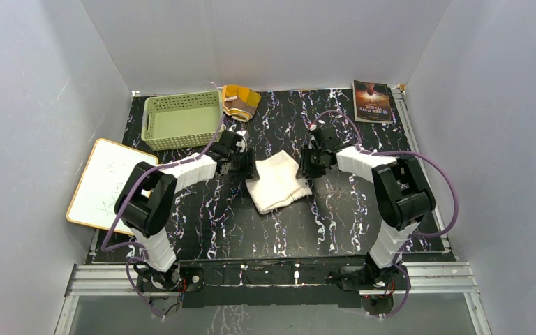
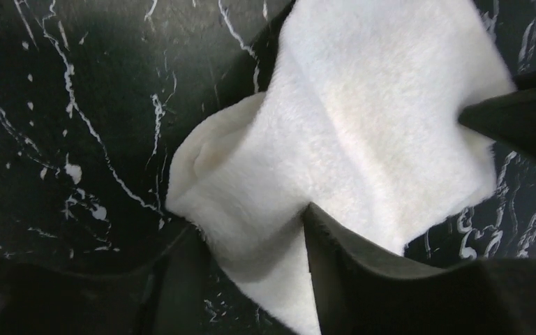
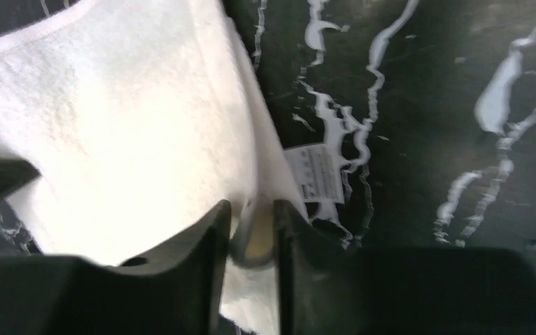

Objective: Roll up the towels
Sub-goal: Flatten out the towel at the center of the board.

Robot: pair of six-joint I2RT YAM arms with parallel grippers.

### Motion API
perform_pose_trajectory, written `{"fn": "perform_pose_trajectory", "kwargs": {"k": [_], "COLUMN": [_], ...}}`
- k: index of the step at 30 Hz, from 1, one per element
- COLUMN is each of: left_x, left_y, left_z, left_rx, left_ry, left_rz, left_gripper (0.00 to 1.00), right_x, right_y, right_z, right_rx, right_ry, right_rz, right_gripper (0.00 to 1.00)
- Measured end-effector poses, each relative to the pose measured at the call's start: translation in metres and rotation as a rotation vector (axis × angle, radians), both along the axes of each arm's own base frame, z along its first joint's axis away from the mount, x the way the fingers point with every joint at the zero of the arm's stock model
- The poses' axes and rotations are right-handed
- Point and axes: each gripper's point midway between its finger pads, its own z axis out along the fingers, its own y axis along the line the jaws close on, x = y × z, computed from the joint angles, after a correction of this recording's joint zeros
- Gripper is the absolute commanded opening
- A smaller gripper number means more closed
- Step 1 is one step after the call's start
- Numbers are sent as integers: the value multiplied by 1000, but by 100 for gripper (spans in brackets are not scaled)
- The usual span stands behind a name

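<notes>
Top view: white towel mid-frame. Right gripper narrow, pinching hem. Left gripper straddling corner, grip unclear. Advice: secure both, keep edge level.

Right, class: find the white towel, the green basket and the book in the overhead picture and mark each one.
white towel (image 1: 276,183), top view, middle of the cloth.
green basket (image 1: 181,142), top view, its near wall.
book (image 1: 372,101), top view, centre of its cover.

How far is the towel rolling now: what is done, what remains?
Done: nothing clearly; the white towel lies loosely folded, not rolled. In hand: the right gripper pinches its hem, the left gripper straddles its other side. To do: rolling it, then the patterned towel by the basket, whose state is unclear.
</notes>
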Motion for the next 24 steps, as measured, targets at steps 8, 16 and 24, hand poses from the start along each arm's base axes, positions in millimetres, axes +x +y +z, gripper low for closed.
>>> {"fn": "perform_pose_trajectory", "kwargs": {"k": [8, 16, 24], "left_x": [33, 134, 60], "left_y": [14, 67, 80], "left_z": [21, 255, 354], "left_rx": [-38, -107, -144], "left_ry": [-57, -586, -857], "left_rz": [36, 125, 73], "left_gripper": [0, 0, 98], "right_x": [10, 83, 14], "right_y": [21, 49, 16], "right_z": [24, 290, 325], "right_rx": [32, 225, 254], "right_ry": [-20, -621, -795], "right_rz": [46, 66, 23], "right_gripper": [0, 0, 0]}}
